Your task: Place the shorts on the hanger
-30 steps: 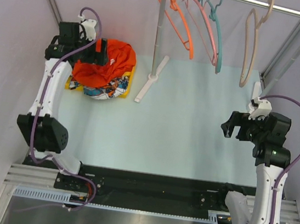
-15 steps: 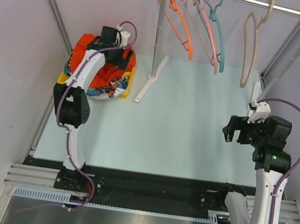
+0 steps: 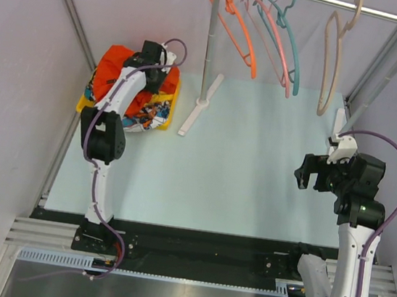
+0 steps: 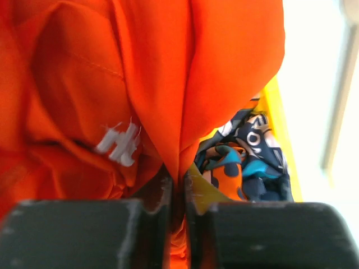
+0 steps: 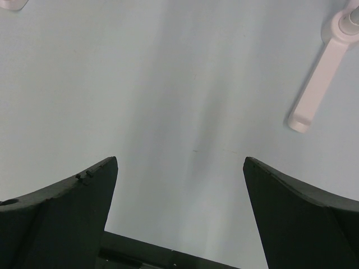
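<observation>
The orange-red shorts point(image 3: 110, 67) lie bunched on top of a clothes pile at the back left. In the left wrist view the shorts point(image 4: 151, 84) fill most of the picture. My left gripper point(image 4: 178, 188) is shut on a thin fold of that orange fabric; from above, the left gripper point(image 3: 153, 78) sits on the pile's right side. The beige hanger point(image 3: 332, 63) hangs from the rail point(image 3: 335, 3) at the back right. My right gripper point(image 3: 311, 172) hovers over the table at the right, well below the hanger. Its fingers point(image 5: 84, 202) are spread wide and hold nothing, so the right gripper point(image 5: 179, 168) is open.
A comic-print garment point(image 4: 247, 157) and a yellow tray point(image 4: 275, 129) lie under the shorts. Orange point(image 3: 236, 32), pink point(image 3: 274, 45) and teal point(image 3: 291, 43) hangers hang left of the beige one. The rack's post point(image 3: 210, 47) and white foot point(image 5: 317, 84) stand on the pale table.
The left arm swung from the pile's left side to over it, came down, and its gripper went from open to shut on a fold of the shorts. The right arm barely moved.
</observation>
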Action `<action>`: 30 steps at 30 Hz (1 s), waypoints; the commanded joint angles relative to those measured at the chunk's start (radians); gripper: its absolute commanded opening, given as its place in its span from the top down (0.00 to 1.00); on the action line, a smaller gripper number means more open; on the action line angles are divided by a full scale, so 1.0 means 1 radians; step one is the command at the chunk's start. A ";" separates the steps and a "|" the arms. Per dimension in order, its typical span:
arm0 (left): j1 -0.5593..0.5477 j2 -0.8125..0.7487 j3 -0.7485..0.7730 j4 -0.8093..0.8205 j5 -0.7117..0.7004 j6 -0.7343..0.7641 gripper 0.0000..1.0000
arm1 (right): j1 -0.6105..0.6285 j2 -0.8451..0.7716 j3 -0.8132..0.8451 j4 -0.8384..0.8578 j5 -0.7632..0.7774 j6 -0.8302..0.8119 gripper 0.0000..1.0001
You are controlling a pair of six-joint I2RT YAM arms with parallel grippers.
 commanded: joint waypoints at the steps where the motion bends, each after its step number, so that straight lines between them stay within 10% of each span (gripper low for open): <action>1: 0.011 -0.119 0.114 -0.078 0.054 -0.032 1.00 | -0.004 -0.018 0.038 -0.016 -0.041 0.006 0.00; 18: -0.076 -0.520 0.355 -0.136 0.311 -0.115 1.00 | -0.002 -0.134 0.124 -0.068 -0.363 -0.078 0.00; 30: -0.470 -0.679 0.231 -0.058 0.224 -0.041 1.00 | -0.002 -0.160 0.179 -0.155 -0.496 -0.175 0.00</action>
